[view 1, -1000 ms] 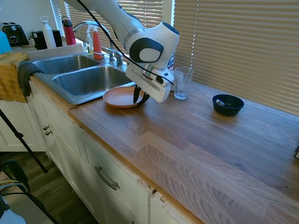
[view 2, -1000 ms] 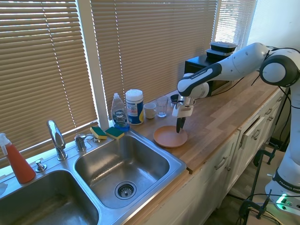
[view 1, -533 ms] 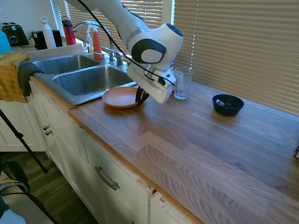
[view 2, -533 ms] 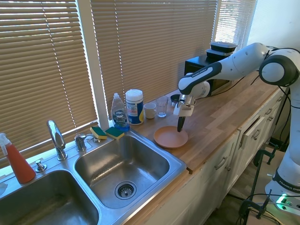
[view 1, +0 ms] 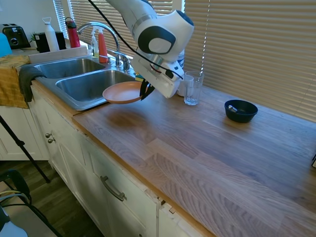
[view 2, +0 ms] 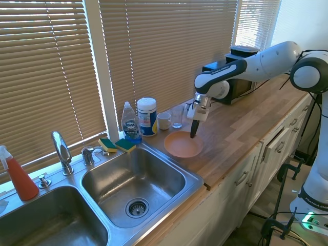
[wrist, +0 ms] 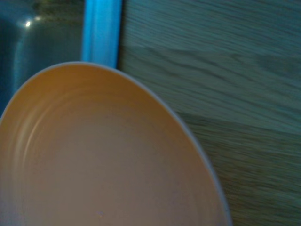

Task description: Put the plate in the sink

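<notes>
The salmon-orange plate (view 1: pixel 121 92) is held by its rim in the gripper (view 1: pixel 144 92), the jaws clamped on the edge, and it hangs clear of the wooden counter (view 1: pixel 197 143) just beside the sink (view 2: pixel 134 180). Part of it overhangs the sink's flat rim. In the wrist view the plate (wrist: pixel 99 160) fills most of the picture. The plate should be kept level while it is carried over the nearer of the 2 basins, then lowered well inside the rim before release. The drinking glass (view 1: pixel 192 88) nearby should be avoided.
</notes>
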